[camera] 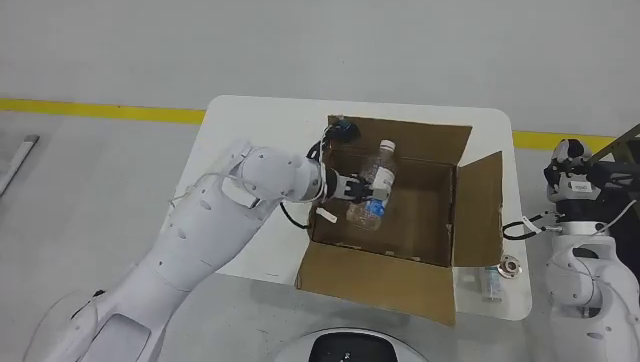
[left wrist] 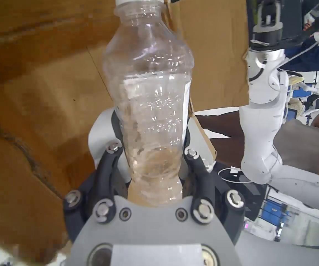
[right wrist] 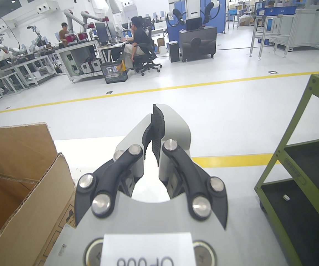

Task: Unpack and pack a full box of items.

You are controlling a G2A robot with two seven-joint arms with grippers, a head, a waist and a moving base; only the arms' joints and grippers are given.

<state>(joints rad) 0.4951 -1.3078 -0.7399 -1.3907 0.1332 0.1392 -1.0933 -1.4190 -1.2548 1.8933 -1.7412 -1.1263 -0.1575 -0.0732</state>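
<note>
An open cardboard box (camera: 440,212) stands on the white table (camera: 260,122). Over its left part my left gripper (camera: 352,188) is shut on a clear plastic bottle (camera: 374,187) with a white cap; the left wrist view has the bottle (left wrist: 151,95) clamped low between the fingers (left wrist: 108,167), cap pointing away, brown box wall (left wrist: 37,84) behind it. My right gripper (right wrist: 155,128) is shut with nothing in it, held off the table's right side beyond the box flap (right wrist: 23,195); the top view places that arm (camera: 575,177) at the right edge.
A small clear bottle (camera: 490,282) and a round metal piece (camera: 511,263) lie on the table's front right corner. A green cart (right wrist: 300,181) stands to the right of the table. The box flaps (camera: 480,207) stick up and outward.
</note>
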